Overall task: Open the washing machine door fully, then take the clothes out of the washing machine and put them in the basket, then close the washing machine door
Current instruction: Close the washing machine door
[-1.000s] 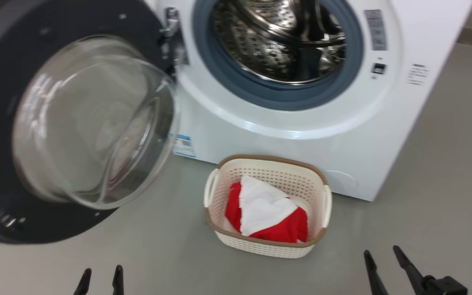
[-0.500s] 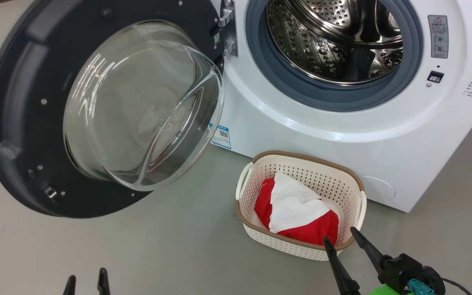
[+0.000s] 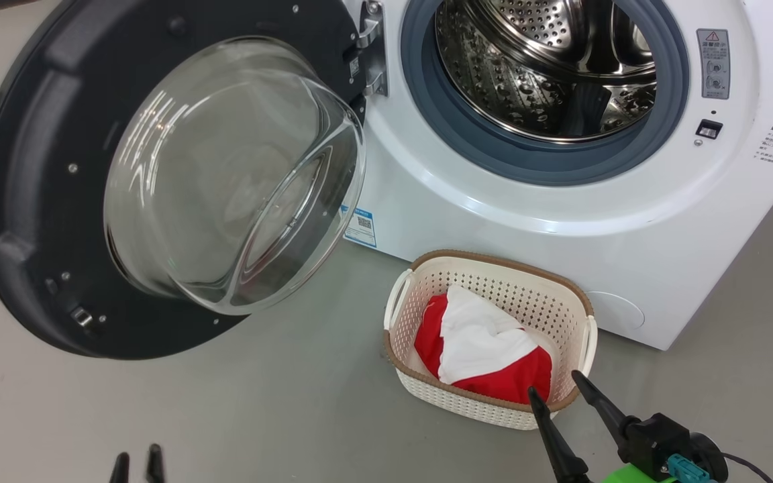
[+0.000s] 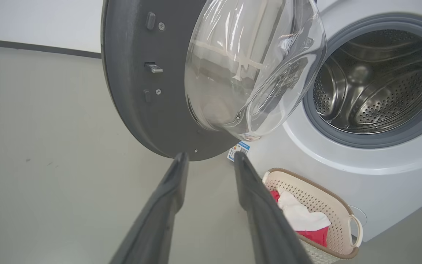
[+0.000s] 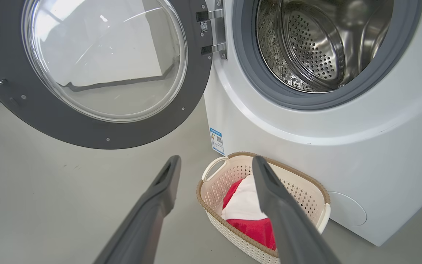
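the clothes, a red bundle with a white piece folded over the top, lie inside the basket, which stands on the grey floor just in front of the washing machine, below its round opening. the steel drum shows shiny perforated metal inside the grey gasket. the washing machine door hangs swung wide on its hinge at the left of the opening, its clear glass bowl bulging toward the head camera and its black rim well apart from the basket. a small blue label sits on the machine's lower front, just past the bowl's edge in the head view. the right tool hovers at the basket's near right corner, its two dark fingers spread wide and empty. the left tool is low at the left, over bare floor and below the door; its fingers stand apart with a narrower gap, also empty, and in the left wrist view they point toward the door's lower rim
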Available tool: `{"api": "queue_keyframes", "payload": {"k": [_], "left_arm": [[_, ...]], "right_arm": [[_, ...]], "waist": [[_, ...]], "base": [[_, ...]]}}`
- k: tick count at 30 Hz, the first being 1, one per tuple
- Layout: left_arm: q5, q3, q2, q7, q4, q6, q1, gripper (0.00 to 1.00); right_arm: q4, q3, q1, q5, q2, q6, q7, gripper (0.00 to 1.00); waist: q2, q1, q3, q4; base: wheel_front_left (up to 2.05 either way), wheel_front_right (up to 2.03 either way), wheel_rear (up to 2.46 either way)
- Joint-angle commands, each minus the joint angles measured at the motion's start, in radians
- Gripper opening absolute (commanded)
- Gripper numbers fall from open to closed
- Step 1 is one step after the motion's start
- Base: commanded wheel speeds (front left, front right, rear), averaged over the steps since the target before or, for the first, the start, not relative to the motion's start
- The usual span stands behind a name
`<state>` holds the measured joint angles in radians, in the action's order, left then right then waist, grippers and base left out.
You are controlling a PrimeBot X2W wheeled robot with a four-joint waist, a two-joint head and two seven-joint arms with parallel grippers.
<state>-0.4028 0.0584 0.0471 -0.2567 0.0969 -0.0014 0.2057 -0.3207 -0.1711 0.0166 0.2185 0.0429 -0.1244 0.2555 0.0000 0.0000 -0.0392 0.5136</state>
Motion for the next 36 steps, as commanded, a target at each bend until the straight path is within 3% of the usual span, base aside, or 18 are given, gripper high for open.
{"api": "queue_keyframes", "payload": {"k": [1, 9, 12, 15, 23, 27, 28, 31, 36], "left_arm": [[-0.004, 0.042, 0.003, -0.005, -0.037, -0.010, -0.039, 0.00], [0.093, 0.269, 0.015, -0.005, -0.273, -0.109, -0.252, 0.00], [0.117, 0.338, 0.083, -0.005, -0.309, -0.125, -0.357, 0.00], [0.063, 0.381, 0.178, -0.005, -0.280, -0.128, -0.477, 0.00], [-0.336, 0.351, 0.454, -0.005, 0.064, -0.129, -0.761, 0.00], [-0.558, 0.297, 0.534, 0.088, 0.301, -0.129, -0.874, 0.00], [-0.558, 0.297, 0.534, 0.088, 0.301, -0.129, -0.874, 0.00], [-0.716, 0.284, 0.562, 0.254, 0.470, -0.129, -0.947, 0.00], [-0.825, 0.217, 0.623, 0.520, 0.662, -0.129, -1.004, 0.00]], "right_arm": [[0.025, -0.017, -0.021, 0.000, 0.007, -0.006, 0.006, 1.00], [0.030, 0.004, -0.013, -0.004, 0.007, -0.006, 0.006, 1.00], [0.040, 0.023, -0.010, -0.006, 0.007, -0.006, 0.006, 1.00], [0.053, 0.046, -0.004, -0.012, 0.007, -0.006, 0.006, 1.00], [0.084, 0.101, 0.022, -0.010, 0.007, -0.006, 0.006, 1.00], [0.094, 0.119, 0.027, -0.004, 0.007, -0.006, 0.006, 1.00], [0.094, 0.119, 0.027, -0.004, 0.007, -0.006, 0.006, 1.00], [0.099, 0.122, 0.025, 0.000, 0.007, -0.006, 0.006, 1.00], [0.101, 0.116, 0.012, -0.003, 0.007, -0.006, 0.006, 1.00]], "waist": [[0.0000, 0.0000, -0.001, 0.000], [0.0000, 0.0000, -0.015, -0.005], [0.0000, 0.0000, -0.020, -0.007], [0.0000, 0.0000, -0.031, -0.009], [0.0000, 0.0000, -0.057, -0.010], [0.0000, 0.0000, -0.074, -0.004], [0.0000, 0.0000, -0.074, -0.004], [0.0000, 0.0000, -0.085, -0.003], [0.0000, 0.0000, -0.103, -0.009]], "base": [[0.00, 0.00, 0.00], [0.00, 0.00, 0.00], [0.00, 0.00, 0.00], [0.00, 0.00, 0.00], [0.00, 0.00, 0.00], [0.00, 0.00, 0.00], [0.00, 0.00, 0.00], [0.00, 0.00, 0.00], [0.00, 0.00, 0.00]]}}
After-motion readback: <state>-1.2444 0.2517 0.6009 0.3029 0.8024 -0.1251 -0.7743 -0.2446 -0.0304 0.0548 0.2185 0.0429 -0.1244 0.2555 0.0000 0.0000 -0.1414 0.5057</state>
